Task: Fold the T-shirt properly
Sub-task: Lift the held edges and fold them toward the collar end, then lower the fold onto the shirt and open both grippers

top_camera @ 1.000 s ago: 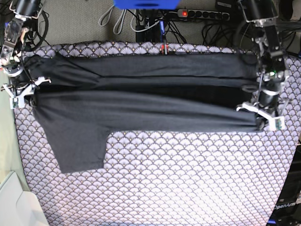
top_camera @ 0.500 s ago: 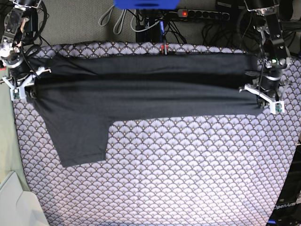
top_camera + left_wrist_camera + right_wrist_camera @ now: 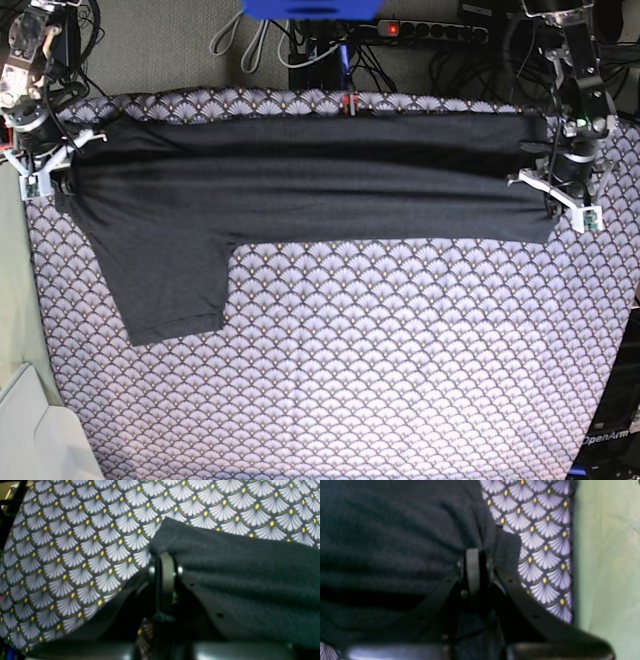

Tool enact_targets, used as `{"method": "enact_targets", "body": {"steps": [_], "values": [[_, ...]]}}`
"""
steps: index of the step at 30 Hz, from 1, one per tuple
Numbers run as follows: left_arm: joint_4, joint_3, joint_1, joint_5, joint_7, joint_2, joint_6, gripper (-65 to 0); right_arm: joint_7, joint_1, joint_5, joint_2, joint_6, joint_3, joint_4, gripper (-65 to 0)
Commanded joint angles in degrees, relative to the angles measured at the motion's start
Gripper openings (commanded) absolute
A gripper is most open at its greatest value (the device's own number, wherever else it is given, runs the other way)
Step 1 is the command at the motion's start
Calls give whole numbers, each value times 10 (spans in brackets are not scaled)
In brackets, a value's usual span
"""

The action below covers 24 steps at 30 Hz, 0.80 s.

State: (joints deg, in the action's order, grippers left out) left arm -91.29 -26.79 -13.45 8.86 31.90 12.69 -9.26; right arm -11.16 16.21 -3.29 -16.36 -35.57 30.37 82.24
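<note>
Shirt point(image 3: 300, 190) lies across the far part of the surface point(image 3: 400, 380) as a long dark band running side to side, folded lengthwise with the top layer's edge showing as a dark crease along the band. One sleeve point(image 3: 170, 290) hangs off the band toward the near edge on the base view's left, flat on the fan-print cloth.

Left claw point(image 3: 562, 197) sits at the band's end on the base view's right, arm coming down from the far right corner, wrist pointed down and slightly inward. Left wrist view: fingers point(image 3: 165, 580) pressed together with the shirt point(image 3: 237, 575) corner bunched over the tips, so it's clamped on the shirt; fabric drapes off to the right of the claw, bare cloth point(image 3: 75, 555) to the left.

Right claw point(image 3: 48, 165) is at the opposite end, by the far-left corner, arm dropping in from above the surface's edge. Right wrist view: fingers point(image 3: 472, 570) closed, shirt point(image 3: 395, 530) gathered around them and spreading left, a small flap sticking out to the right over the cloth point(image 3: 540, 555). Clamped on the shirt too; how many layers are pinched I can't tell, picture is blurry.

Both claws are held up, above cloth level. Band looks taut between them.
</note>
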Motion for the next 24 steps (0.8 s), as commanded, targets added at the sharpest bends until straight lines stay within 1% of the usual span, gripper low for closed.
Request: {"method": "enact_targets", "body": {"steps": [1,15,24], "values": [[-12,-3,-2,1,-6,11,12,-645,14,-1,-4,-13,4,6,9,-650],[-11,-1,-43,1,-5,11,12,-645,14,11,-4,-14,4,5,7,-650],[-10,0,-44,1,-5,12,12,-642,14,20,-4,-13,4,5,7,-650]]}}
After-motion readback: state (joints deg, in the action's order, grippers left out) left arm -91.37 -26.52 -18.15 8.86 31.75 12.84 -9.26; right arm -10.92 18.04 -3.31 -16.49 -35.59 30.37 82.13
